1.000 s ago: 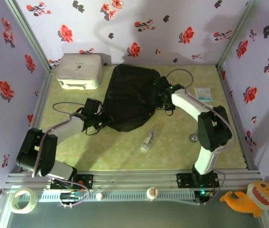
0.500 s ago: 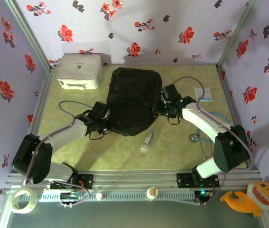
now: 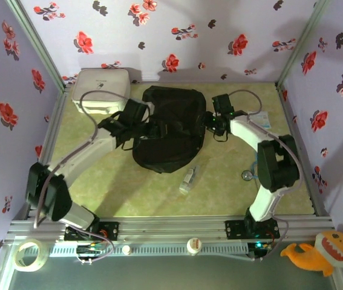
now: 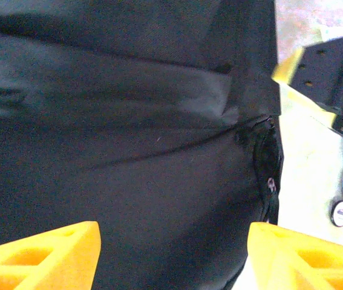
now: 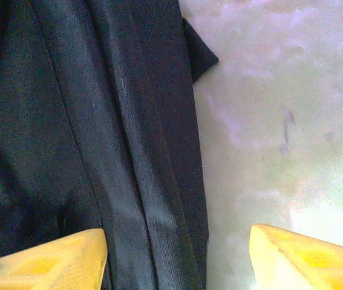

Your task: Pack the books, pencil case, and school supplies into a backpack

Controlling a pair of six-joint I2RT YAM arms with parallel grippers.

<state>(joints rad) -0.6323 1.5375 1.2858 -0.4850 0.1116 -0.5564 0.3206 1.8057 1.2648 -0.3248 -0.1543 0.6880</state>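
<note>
Up top, the floppy backpack (image 3: 168, 142) sits on the tabletop (image 3: 129, 187) between the left tool (image 3: 140, 116) and right tool (image 3: 212, 122), left wrist cam shows jaws wide over limp fabric, right wrist cam same astride its ribbed seam (image 5: 147, 199), so I'd pinch there.

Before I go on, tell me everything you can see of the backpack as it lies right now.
The backpack is large, black and of soft fabric, slumped flat near the middle of the green table, its cloth creased and folded. A zipper runs along one edge and a small fabric tab sticks out at another. The left gripper and right gripper stand open over opposite sides; I cannot tell whether they touch it.
</note>
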